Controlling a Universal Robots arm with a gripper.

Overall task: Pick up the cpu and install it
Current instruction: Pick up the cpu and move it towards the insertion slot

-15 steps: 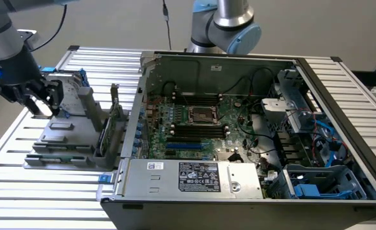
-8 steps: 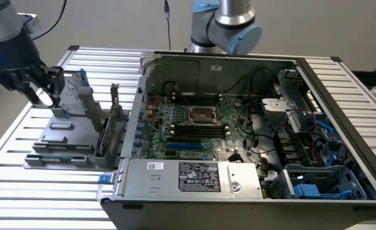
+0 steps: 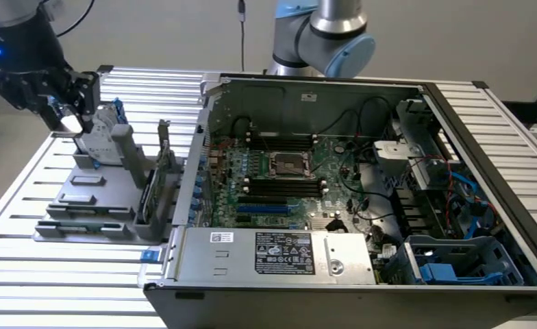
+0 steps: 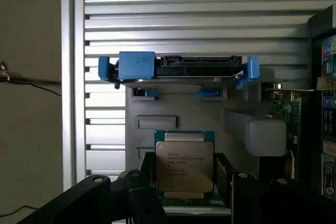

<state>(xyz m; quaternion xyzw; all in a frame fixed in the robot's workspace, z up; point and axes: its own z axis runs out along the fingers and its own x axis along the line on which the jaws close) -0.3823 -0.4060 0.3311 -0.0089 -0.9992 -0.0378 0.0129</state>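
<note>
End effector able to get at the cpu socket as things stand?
Probably yes. The case lies open, and the socket faces up with no cable over it. The end effector, apparently gripping the cpu, is over the tray at the exterior view's left.

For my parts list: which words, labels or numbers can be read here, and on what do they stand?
No text is readable.
cpu: printed lines on its metal top, too blurred.
black label on the silver box: too small.
white sticker beside it: too small.
</note>
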